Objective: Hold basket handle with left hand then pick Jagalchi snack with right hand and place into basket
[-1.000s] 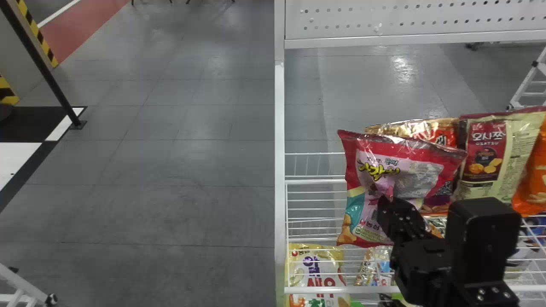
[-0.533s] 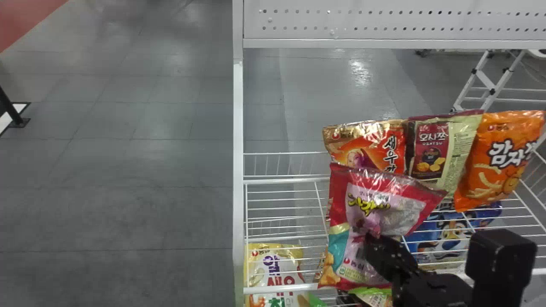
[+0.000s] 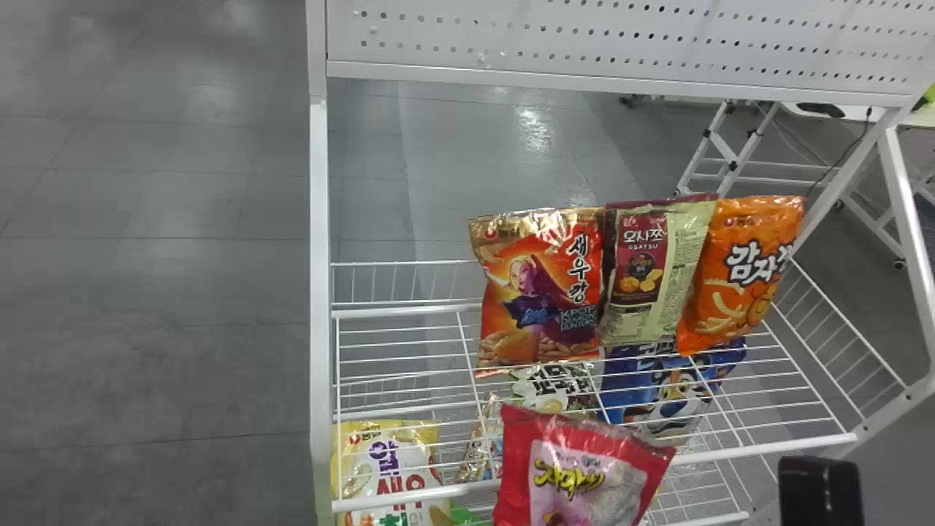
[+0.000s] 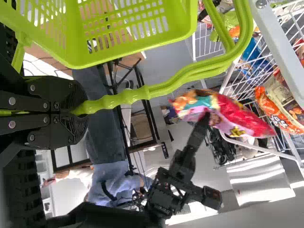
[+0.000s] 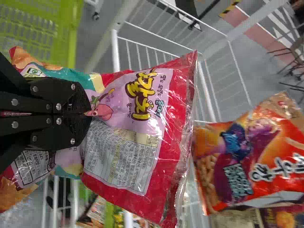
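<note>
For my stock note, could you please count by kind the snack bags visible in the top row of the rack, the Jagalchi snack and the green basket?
Top-row bags: 3 (orange-red bag, maroon and pale green bag, orange bag)
Jagalchi snack, in the right gripper: 1
Green basket: 1
Total: 5

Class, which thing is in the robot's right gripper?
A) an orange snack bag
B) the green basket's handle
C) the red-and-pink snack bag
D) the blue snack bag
C: the right gripper is closed on the front of the red-and-pink snack bag, pinching its wrapper.
</note>
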Robot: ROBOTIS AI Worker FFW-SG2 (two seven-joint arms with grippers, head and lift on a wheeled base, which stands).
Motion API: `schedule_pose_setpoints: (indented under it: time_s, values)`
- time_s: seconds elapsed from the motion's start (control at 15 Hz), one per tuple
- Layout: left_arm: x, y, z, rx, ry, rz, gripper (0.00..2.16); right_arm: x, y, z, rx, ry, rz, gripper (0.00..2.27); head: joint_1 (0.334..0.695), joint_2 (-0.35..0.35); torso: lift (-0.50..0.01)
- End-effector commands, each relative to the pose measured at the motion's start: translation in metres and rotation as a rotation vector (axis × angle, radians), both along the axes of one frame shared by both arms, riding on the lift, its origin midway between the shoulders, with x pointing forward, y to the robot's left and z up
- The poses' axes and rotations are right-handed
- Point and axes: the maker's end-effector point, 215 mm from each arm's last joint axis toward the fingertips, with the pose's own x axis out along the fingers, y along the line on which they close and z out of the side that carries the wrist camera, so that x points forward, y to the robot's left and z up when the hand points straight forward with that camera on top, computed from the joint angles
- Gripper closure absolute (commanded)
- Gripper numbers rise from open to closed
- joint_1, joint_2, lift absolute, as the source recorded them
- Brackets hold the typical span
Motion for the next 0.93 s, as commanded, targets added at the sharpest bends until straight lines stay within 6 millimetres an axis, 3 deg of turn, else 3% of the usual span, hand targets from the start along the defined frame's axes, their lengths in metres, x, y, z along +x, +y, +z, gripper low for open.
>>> schedule_pose_setpoints:
  time_s: [0.0, 0.2, 0.4, 0.47, 0.53, 0.6, 0.67, 0.87]
  values:
    - [-0.001, -0.002, 0.001, -0.013, 0.002, -0.006, 2.15, -0.018, 0.014, -0.007, 0.047, 0.069, 0.028, 2.24, 0.695, -0.204, -0.008]
    - [0.000, -0.002, 0.001, -0.014, -0.002, -0.008, 2.15, -0.035, 0.045, -0.013, 0.123, 0.123, 0.087, 2.24, 0.695, -0.144, -0.008]
    - [0.001, -0.003, 0.002, -0.015, -0.002, -0.009, 2.15, -0.045, 0.083, -0.017, 0.210, 0.157, 0.144, 2.24, 0.695, -0.037, -0.008]
    - [0.001, -0.003, 0.002, -0.015, -0.003, -0.009, 2.15, -0.045, 0.096, -0.020, 0.236, 0.161, 0.164, 2.24, 0.695, 0.009, -0.008]
    - [0.001, -0.003, 0.002, -0.015, -0.003, -0.009, 2.15, -0.045, 0.110, -0.023, 0.271, 0.165, 0.184, 2.24, 0.695, 0.101, -0.008]
    - [0.001, -0.003, 0.002, -0.015, -0.003, -0.009, 2.15, -0.043, 0.121, -0.027, 0.289, 0.164, 0.197, 2.24, 0.695, 0.101, -0.008]
    - [0.001, -0.003, 0.002, -0.015, 0.000, -0.008, 2.15, -0.045, 0.136, -0.032, 0.311, 0.177, 0.216, 2.24, 0.695, 0.201, -0.008]
    - [0.001, -0.002, 0.002, -0.014, 0.002, -0.007, 2.15, -0.054, 0.168, -0.054, 0.341, 0.223, 0.261, 2.24, 0.695, 0.337, -0.008]
